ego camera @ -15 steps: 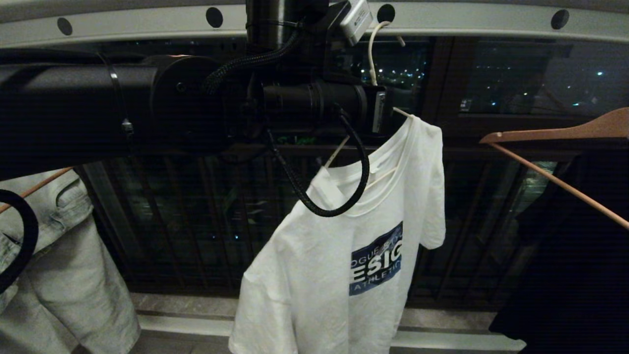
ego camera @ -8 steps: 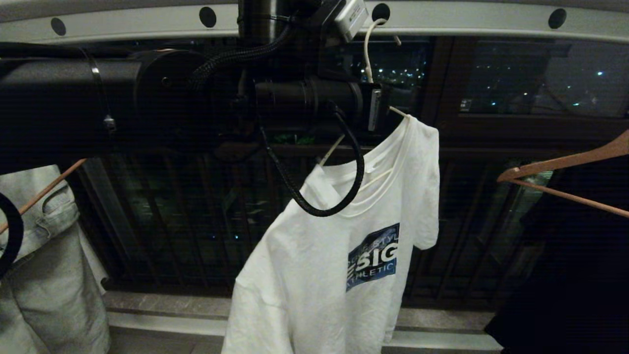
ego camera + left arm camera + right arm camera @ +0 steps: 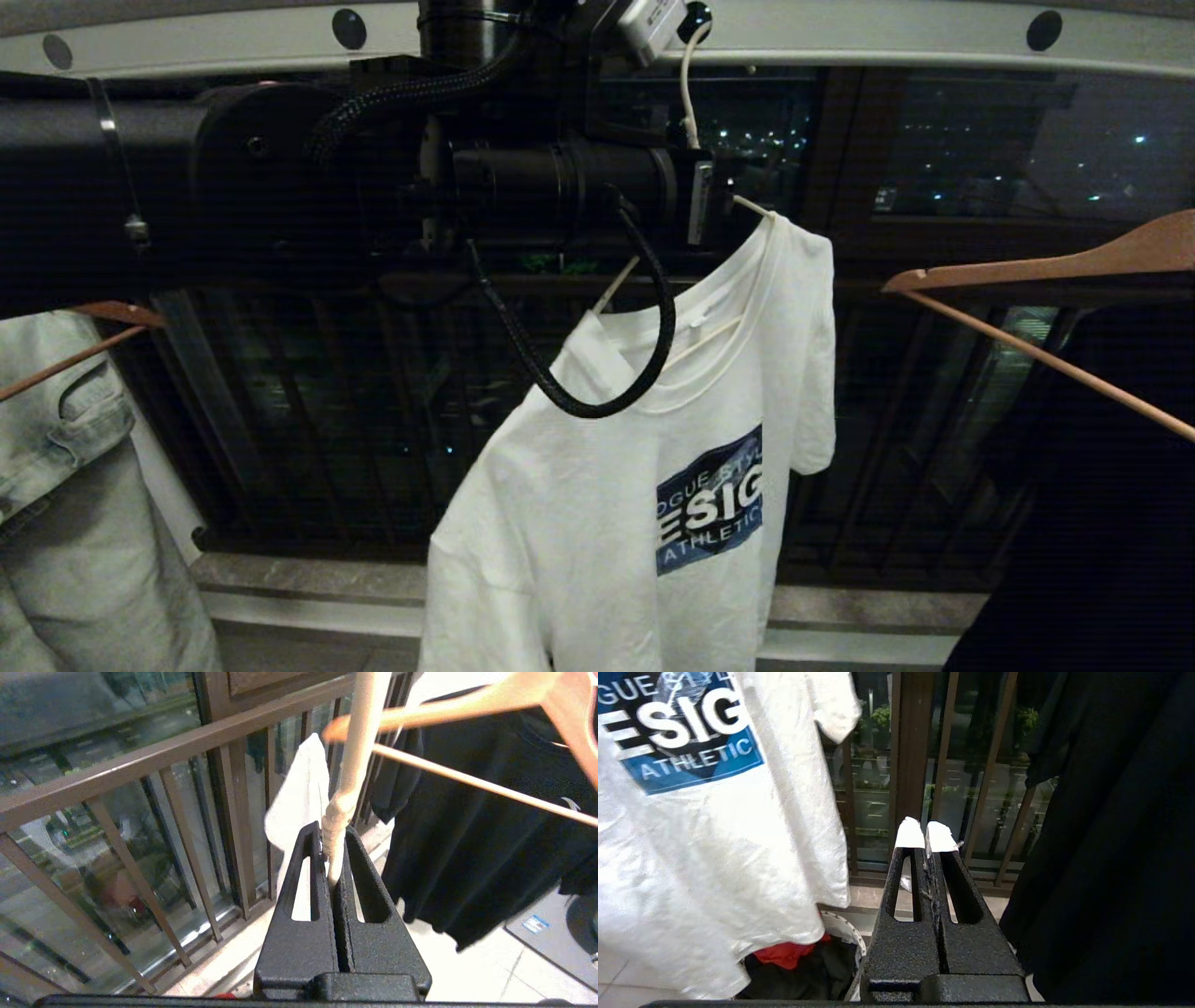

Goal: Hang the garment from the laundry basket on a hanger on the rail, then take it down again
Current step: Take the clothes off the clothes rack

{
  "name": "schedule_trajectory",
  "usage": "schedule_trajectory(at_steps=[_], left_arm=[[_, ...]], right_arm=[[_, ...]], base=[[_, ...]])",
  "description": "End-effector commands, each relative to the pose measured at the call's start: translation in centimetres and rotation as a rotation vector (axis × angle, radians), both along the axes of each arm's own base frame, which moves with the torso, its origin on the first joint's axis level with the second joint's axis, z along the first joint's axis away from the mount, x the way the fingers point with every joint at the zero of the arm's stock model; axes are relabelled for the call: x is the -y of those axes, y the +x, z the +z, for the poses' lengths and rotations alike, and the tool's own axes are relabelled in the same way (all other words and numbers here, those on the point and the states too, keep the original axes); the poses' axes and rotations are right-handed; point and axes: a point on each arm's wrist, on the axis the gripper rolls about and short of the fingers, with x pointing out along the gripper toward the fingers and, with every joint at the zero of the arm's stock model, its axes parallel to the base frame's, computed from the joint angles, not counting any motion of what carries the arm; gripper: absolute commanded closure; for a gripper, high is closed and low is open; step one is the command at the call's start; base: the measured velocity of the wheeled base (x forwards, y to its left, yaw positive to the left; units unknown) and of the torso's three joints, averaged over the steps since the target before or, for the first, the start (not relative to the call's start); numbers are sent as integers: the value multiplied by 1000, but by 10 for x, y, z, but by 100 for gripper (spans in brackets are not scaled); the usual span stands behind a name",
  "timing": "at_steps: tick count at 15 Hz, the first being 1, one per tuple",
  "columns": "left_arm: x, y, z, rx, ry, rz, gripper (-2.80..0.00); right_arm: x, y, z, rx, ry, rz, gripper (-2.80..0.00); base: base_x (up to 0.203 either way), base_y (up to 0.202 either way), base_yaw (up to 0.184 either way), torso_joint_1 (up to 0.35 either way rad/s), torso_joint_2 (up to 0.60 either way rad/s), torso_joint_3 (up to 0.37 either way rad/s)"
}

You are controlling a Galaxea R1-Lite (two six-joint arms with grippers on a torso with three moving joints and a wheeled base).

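Left gripper (image 3: pixel 334 842) raised just under the rail (image 3: pixel 887 33), jaws pinched tight on the twisted neck of the hanger (image 3: pixel 337 816). Hanger hook at a hole in the rail, near its middle. T-shirt (image 3: pixel 644 485) draped on the hanger, hanging crooked, blue print facing out. Right gripper (image 3: pixel 927 835) low and idle, fingers pressed together, empty. Laundry basket (image 3: pixel 843 926) on the floor below the T-shirt, red and dark clothes inside.
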Motion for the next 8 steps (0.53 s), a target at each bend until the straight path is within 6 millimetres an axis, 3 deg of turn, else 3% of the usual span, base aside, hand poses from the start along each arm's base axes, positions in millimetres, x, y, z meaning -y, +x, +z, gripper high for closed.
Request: schedule_trajectory(at_steps=[1,8], left_arm=[[-4,-3,1,26,-26,1,0],[-9,-9,-3,19,-17,3,0]], right_arm=[[0,0,0,-2,-1,0,0],[0,0,0,-2,-1,0,0]], base=[[0,0,0,0,0,0],[0,0,0,0,0,0]])
